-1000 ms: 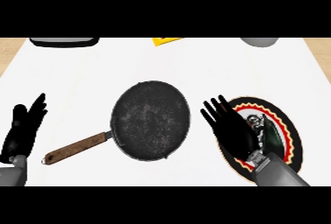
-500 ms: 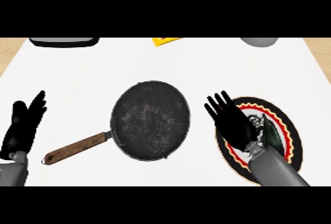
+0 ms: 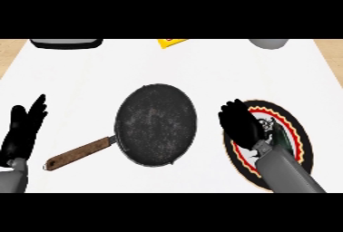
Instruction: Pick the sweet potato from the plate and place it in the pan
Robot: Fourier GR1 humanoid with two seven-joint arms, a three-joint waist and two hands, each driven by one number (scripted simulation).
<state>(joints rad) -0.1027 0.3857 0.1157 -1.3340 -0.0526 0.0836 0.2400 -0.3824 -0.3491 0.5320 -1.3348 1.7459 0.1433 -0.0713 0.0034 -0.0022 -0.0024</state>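
Note:
A black pan (image 3: 155, 124) with a wooden handle (image 3: 77, 154) lies in the middle of the white counter, its handle pointing to the lower left. To its right is a round plate (image 3: 298, 131) with a black rim and a red and yellow zigzag band. My right hand (image 3: 240, 123) hovers over the plate's left half, fingers curling closed. The hand and grey forearm cover much of the plate, and no sweet potato shows. My left hand (image 3: 23, 129) rests open at the left edge, fingers up.
Along the far edge stand a dark tray-like object (image 3: 66, 43) at the left, a yellow item (image 3: 172, 41) in the middle and a grey bowl (image 3: 269, 43) at the right. Wooden floor shows past the counter's far corners.
My right hand has edged slightly right and forward over the plate. The left hand and the pan have stayed put.

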